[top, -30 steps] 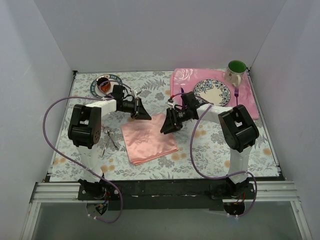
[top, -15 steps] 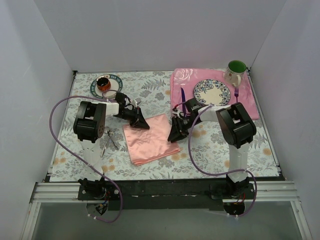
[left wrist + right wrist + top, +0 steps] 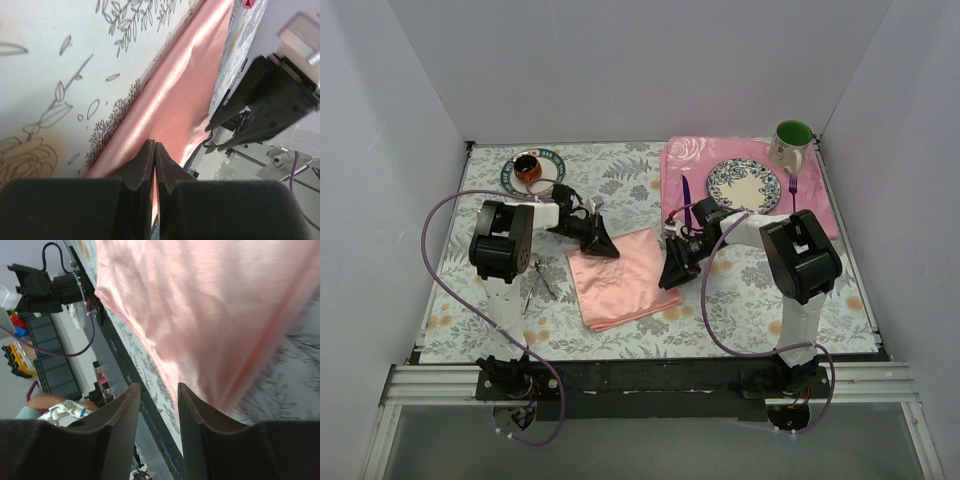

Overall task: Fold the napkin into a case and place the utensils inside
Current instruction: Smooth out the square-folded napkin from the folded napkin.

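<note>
Left gripper: fingers pressed together, holding nothing, tips at the 12 o'clock edge of the napkin. Right gripper: fingers parted, empty, at its 3 o'clock edge. Utensils: at its 9 o'clock, apart.

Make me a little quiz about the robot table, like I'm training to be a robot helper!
1. Pick one: the inside of the mug is A) red, B) green, C) blue.
2. True or false: the silver utensils lie on top of the napkin.
3. Fill in left or right: the ___ arm has its fingers pressed shut.

Key
1. B.
2. False. They lie on the table beside it.
3. Left. The left fingers touch each other, while the right fingers stand apart.
</note>
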You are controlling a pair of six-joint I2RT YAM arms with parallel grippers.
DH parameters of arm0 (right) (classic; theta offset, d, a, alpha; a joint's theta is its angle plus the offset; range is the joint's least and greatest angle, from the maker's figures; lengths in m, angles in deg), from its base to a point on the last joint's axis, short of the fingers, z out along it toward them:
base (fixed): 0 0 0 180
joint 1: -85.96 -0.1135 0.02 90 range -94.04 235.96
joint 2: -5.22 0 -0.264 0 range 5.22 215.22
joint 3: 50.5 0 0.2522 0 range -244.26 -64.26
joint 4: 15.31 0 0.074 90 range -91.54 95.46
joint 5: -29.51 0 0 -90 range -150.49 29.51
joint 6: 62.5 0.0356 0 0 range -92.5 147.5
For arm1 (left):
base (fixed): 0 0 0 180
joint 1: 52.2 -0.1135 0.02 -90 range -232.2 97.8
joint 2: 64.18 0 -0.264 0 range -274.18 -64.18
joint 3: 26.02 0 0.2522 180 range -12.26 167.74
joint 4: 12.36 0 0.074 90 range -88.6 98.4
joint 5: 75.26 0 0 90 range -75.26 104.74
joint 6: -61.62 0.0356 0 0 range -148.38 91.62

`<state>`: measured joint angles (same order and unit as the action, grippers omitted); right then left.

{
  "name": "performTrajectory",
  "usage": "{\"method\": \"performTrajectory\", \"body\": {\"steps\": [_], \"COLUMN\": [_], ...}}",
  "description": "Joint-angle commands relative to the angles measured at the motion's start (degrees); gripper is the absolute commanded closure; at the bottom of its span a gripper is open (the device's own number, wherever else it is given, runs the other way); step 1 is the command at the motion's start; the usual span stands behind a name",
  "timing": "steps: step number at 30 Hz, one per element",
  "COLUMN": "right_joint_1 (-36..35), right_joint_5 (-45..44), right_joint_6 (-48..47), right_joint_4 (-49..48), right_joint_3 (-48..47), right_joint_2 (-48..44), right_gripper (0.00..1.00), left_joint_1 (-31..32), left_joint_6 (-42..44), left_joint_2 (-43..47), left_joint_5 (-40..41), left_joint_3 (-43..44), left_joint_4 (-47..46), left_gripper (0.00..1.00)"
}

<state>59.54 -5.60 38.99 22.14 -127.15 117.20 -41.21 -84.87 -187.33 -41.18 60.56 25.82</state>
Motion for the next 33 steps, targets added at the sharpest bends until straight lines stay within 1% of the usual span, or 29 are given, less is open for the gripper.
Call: {"method": "performTrajectory", "body": {"steps": [1,5,9,15,18,20,24,25,27,28,29,30,31,32,33], "right_joint_1": [-3.03,-3.29,-2.16,-0.4,-0.13,0.05,0.13,0.13,0.05,-0.13,-0.3,-0.48,-0.57,-0.66,-0.66], "right_joint_5": [3.12,2.41,1.71,-0.48,-0.05,-0.66,1.44,4.58,8.02,10.73,11.8,13.12,15.66,16.81,17.78], "right_joint_6": [-0.42,0.91,-1.11,-1.38,-0.24,0.2,0.64,0.38,1.17,1.52,1.35,-0.39,-1.19,-1.99,-5.21], "right_joint_4": [-0.12,-0.4,0.66,1.54,0.85,0.4,0.31,0.14,-1.78,-4.41,-5.04,-5.14,-4.96,-3.57,-1.47], "right_joint_3": [-2.06,-1.01,2.24,7.96,10.85,12.09,10.87,10.34,9.63,9.72,9.55,9.28,8.58,7.97,7.09], "right_joint_2": [-4.32,-1.6,0.86,1.66,1.4,0.69,1.39,1.39,-1.31,-2.98,-4.83,-8.33,-9.75,-10.99,-12.48], "right_gripper": [0.55,0.55,0.55,0.55,0.55,0.53,0.52,0.52,0.48,0.46,0.4,0.37,0.33,0.27,0.25], "left_joint_1": [-0.35,-0.35,-0.79,-1.4,-2.1,-2.46,-2.9,-2.9,-2.81,-2.81,-2.72,-2.55,-2.55,-2.46,-2.28], "left_joint_6": [4.45,5.69,6.21,6.39,6.39,6.57,7.36,7.62,8.5,8.67,8.94,9.03,9.2,9.29,9.2], "left_joint_2": [-2.44,-2.79,-2.97,-3.5,-3.76,-3.85,-3.76,-3.76,-2.63,-1.92,-1.31,-0.78,0.79,1.59,2.64], "left_joint_5": [4.33,5.29,5.82,6.26,6.26,6.35,5.74,5.13,2.15,0.83,-0.4,-2.77,-4.36,-5.59,-6.82], "left_joint_3": [3.99,4.53,4.35,4.53,4.53,4.7,4.88,4.88,4.79,4.7,4.7,4.79,4.79,4.79,4.79], "left_joint_4": [3.08,4.58,4.84,4.93,4.84,4.84,5.37,5.37,5.28,5.02,4.93,4.93,5.02,5.11,5.11], "left_gripper": [1.0,1.0,1.0,1.0,1.0,1.0,1.0,1.0,1.0,1.0,1.0,1.0,1.0,1.0,0.99]}}
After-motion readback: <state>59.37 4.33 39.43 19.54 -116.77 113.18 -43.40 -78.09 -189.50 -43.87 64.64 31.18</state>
